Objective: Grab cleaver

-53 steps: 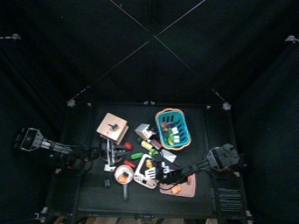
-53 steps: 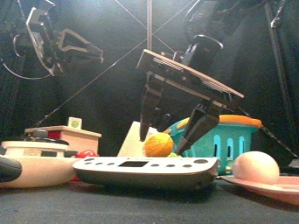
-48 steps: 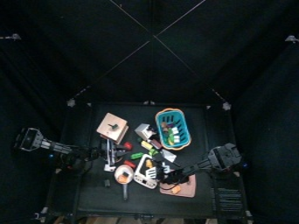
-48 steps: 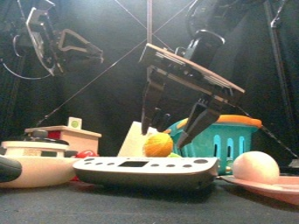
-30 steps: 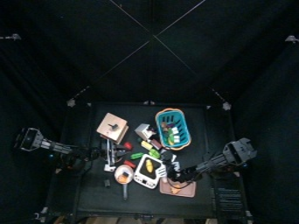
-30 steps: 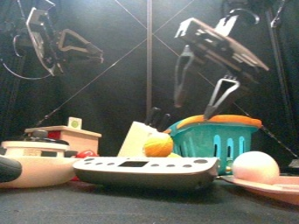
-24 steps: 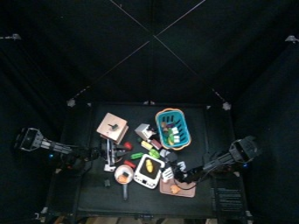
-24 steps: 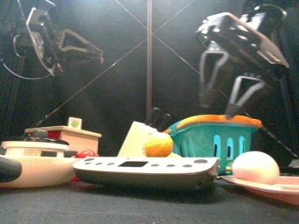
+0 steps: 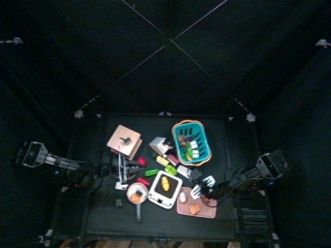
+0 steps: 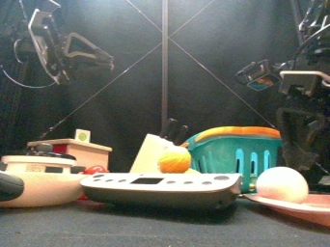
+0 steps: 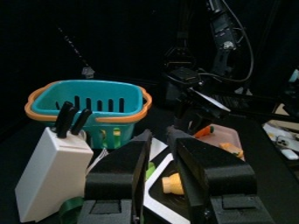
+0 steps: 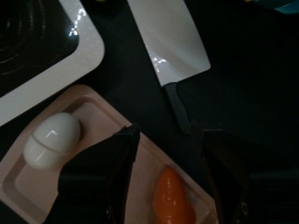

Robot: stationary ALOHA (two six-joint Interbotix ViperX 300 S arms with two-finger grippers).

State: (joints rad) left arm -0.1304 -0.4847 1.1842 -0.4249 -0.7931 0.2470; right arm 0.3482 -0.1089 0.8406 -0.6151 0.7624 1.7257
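Note:
The cleaver (image 12: 165, 41) lies flat on the black table, with a broad shiny blade and a black handle (image 12: 181, 108). In the right wrist view my right gripper (image 12: 172, 144) hangs open and empty above it, with the handle's end just beyond the jaw tips. In the top view the right gripper (image 9: 204, 194) is at the table's front right. In the front view it hangs at the far right (image 10: 298, 130). My left gripper (image 11: 160, 162) is open and empty at the left, held high (image 10: 80, 50).
A pink tray (image 12: 105, 179) with an egg (image 12: 52, 140) and an orange piece (image 12: 170, 197) lies under the right gripper. A white toy stove, a teal basket (image 10: 238, 150), a white knife block (image 11: 55, 164), a long yellow toy food and a pan (image 10: 39, 185) crowd the table.
My right arm has swung from over the table's middle to the front right and turned its gripper downward over the cleaver and pink tray. The left arm has not moved.

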